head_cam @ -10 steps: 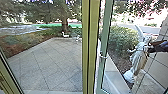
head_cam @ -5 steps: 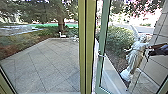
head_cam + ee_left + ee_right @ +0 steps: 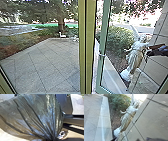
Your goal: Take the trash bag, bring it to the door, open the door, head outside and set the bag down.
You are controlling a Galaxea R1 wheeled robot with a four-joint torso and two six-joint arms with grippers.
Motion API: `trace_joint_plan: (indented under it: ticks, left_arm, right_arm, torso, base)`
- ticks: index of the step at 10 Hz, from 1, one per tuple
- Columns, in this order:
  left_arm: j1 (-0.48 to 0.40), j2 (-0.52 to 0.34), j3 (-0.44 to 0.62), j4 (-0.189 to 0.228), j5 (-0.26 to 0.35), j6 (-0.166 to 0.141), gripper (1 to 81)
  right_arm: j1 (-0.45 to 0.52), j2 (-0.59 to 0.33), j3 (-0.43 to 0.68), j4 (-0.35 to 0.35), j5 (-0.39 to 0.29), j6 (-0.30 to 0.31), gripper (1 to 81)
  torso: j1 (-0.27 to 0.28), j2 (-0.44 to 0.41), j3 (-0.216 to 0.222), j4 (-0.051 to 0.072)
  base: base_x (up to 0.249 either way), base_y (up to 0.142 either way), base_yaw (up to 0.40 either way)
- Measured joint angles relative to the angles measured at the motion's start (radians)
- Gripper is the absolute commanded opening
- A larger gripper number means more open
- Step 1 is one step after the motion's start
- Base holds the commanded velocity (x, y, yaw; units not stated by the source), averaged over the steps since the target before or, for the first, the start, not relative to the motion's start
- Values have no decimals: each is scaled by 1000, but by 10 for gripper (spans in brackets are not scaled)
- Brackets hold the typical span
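The bag (image 3: 37, 116) is at the left gripper (image 3: 50, 140): its thin, shiny plastic is drawn into tight, sharp pleats that run together there, so the left gripper has hold of it by the bunched part. I can't make out what is inside; the plastic is dark and creased, and the pinched end is cut off.

Ahead on the left, rough brown and green planting (image 3: 15, 46) borders the yard (image 3: 45, 65), whose flat grey slabs are crossed by slanting joints. Just past the yard's far edge is a thick tree trunk (image 3: 60, 23), with a small white shape (image 3: 62, 35) near its foot, too blurred for me to name. The smooth yellow-green post (image 3: 86, 50) stands upright and hides a strip of the yard's right side.

Right of the post is the door (image 3: 100, 67), in a slim pale green frame with a small metal fitting (image 3: 101, 54), its bottom rail set at an angle to the post. Beyond is a leafy, rounded bush (image 3: 117, 37), then a pale statue (image 3: 136, 55) in carved, draped folds, one arm out. The dark right gripper (image 3: 153, 51) appears close beside the statue, in front of large, smooth panels (image 3: 160, 30); whether it is open or closed I can't tell.
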Motion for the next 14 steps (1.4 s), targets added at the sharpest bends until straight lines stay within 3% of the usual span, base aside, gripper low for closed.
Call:
trace_joint_plan:
  ticks: [6, 10, 11, 14]
  left_arm:
    - [0, 10, 0, -21, 0, 0, 10]
    - [0, 9, 0, -25, 0, 0, 10]
    - [1, 9, 0, -25, 0, 0, 10]
    - [4, 9, 0, -26, 0, 0, 10]
  right_arm:
    - [20, 22, -151, -140, 157, 0, 811]
    - [-91, 11, -168, -152, 228, 10, 811]
    - [-82, 11, -171, -152, 241, 12, 811]
    - [-80, 3, -173, -152, 247, 12, 811]
  torso:
    - [0, 0, 0, 0]
    - [0, 0, 0, 0]
    - [0, 0, 0, -6]
    - [0, 0, 0, -58]
  base:
    - [0, 0, 0]
    - [0, 0, 0]
    - [0, 0, 0]
    - [0, 0, 0]
